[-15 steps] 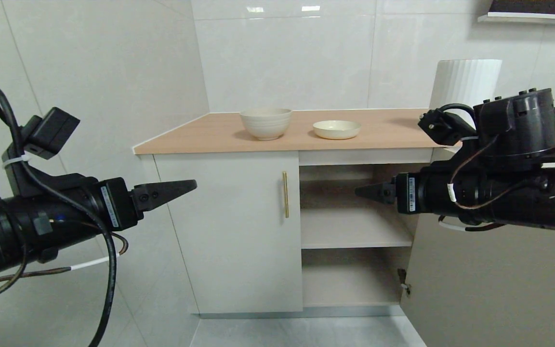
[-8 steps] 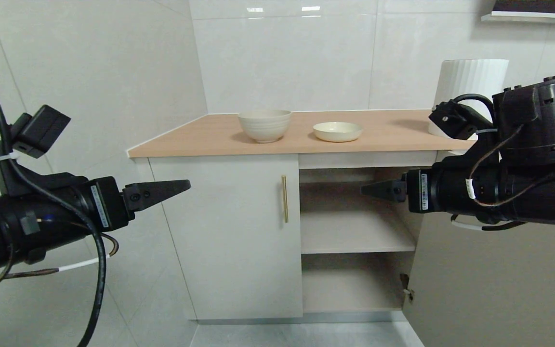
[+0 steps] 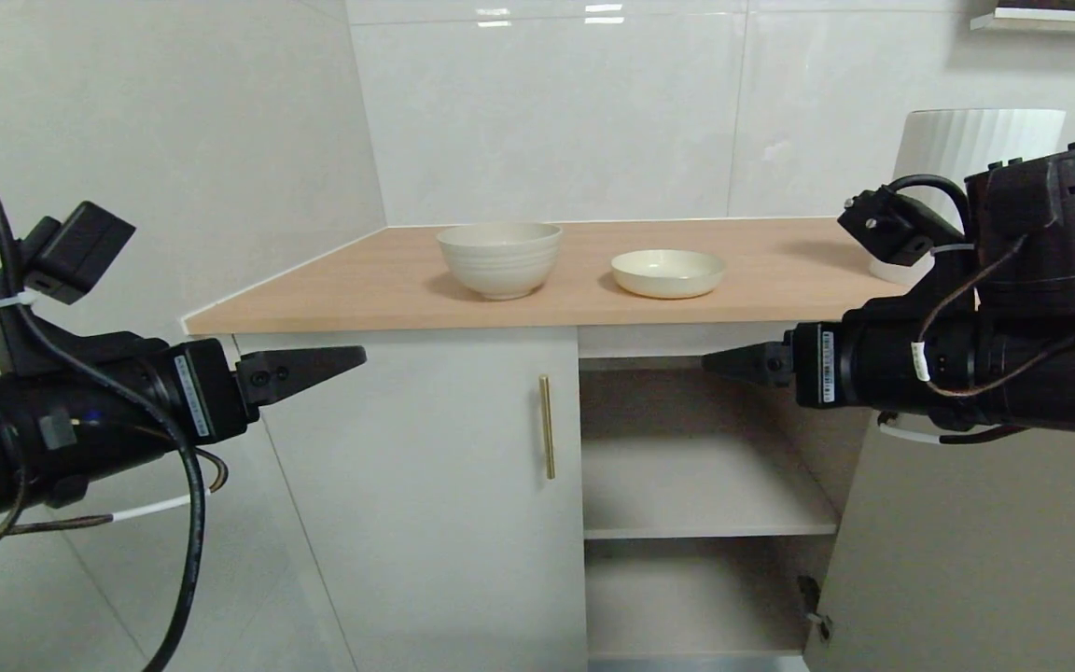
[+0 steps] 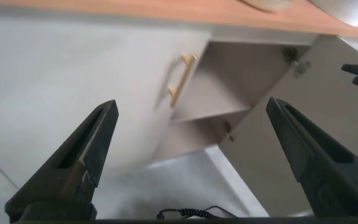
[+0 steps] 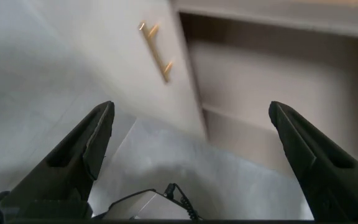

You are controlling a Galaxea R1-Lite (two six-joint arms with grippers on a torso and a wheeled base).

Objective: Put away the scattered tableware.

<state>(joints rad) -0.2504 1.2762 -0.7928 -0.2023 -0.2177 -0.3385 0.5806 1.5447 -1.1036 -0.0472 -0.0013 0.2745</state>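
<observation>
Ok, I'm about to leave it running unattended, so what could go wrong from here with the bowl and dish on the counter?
1. The left gripper and right gripper hang open below the countertop. Driving straight in could strike its edge or the closed door instead of reaching the bowl or dish.
2. The open door stands under the right arm and could be hit on the way to the shelf.

Black cylindrical L arm (image 3: 80,420) & R arm (image 3: 967,373); tapered black fingers (image 3: 314,362) w/ screws; looping black cables (image 3: 192,523), white zip ties (image 3: 10,303), barcode labels (image 3: 190,397).
</observation>
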